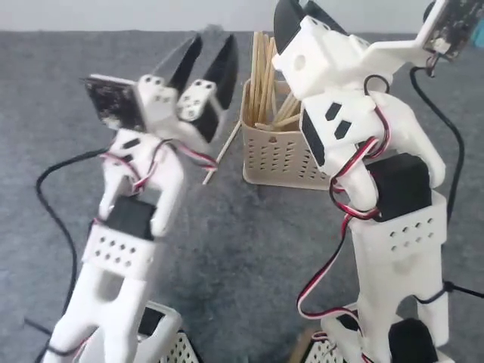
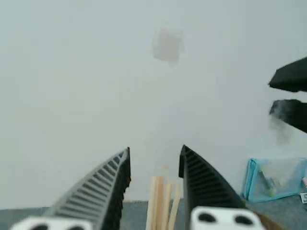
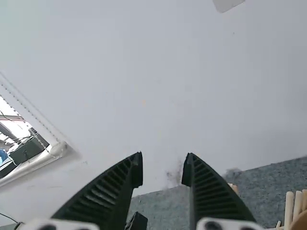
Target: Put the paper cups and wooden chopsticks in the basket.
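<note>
The basket (image 1: 276, 155) stood partly hidden behind the right arm (image 1: 355, 125). The wooden chopsticks (image 1: 261, 76) sank into it — lower ends unseen. The high view's top edge cut off the right gripper (image 1: 302, 9) at its tips, and the left gripper (image 1: 214, 45) showed blurred there.

The left arm (image 1: 121, 249) rises from the lower left of the high view, bent at the elbow, with its wrist tipped toward the upper middle of the frame. The left gripper (image 1: 214, 39) points up and away, its two black ribbed fingers (image 2: 103, 187) parted with a clear gap between them. The right arm (image 1: 397, 227) stands taller on the right side, folded forward at its top. The right gripper (image 1: 301, 9) meets the top edge, where its tips are cut off. In the right wrist view its jaws stand apart too.
</note>
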`<state>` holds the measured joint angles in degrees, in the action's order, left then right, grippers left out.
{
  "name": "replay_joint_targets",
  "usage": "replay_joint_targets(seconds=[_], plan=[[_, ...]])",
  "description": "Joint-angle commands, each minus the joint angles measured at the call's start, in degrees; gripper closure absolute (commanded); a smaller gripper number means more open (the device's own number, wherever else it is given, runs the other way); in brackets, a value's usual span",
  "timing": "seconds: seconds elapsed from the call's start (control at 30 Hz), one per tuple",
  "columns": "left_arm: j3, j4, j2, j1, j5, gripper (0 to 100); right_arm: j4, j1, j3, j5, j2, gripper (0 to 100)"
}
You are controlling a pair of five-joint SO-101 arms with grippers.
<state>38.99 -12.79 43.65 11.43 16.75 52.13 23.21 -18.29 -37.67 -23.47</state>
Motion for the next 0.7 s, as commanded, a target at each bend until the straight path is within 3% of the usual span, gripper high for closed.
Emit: replay_joint_targets(seconds=[0.0,0.13,0.27,0.5,0.67], plan=[[2.2,-11.4,2.9,-1.5,0.5,84,-1.0,-0.2,-0.2,-0.3,-0.4,85.8],[7.3,-13.9,-2.4,-3.0,0.5,84,-0.8,-0.2,-0.2,-0.3,-0.4,85.8],[7.3,-9.0,-16.1,-4.1,1.0,84,0.0,0.2,-0.2,-0.3,-0.7,85.8],[-6.4,-6.7,-47.5,-4.5,5.8,84,0.0,1.0,-0.2,-0.3,-0.8,85.8],[-11.3,-6.8,-55.9,-3.8,5.8,84,0.0,0.9,-0.2,-0.3,-0.8,85.8]])
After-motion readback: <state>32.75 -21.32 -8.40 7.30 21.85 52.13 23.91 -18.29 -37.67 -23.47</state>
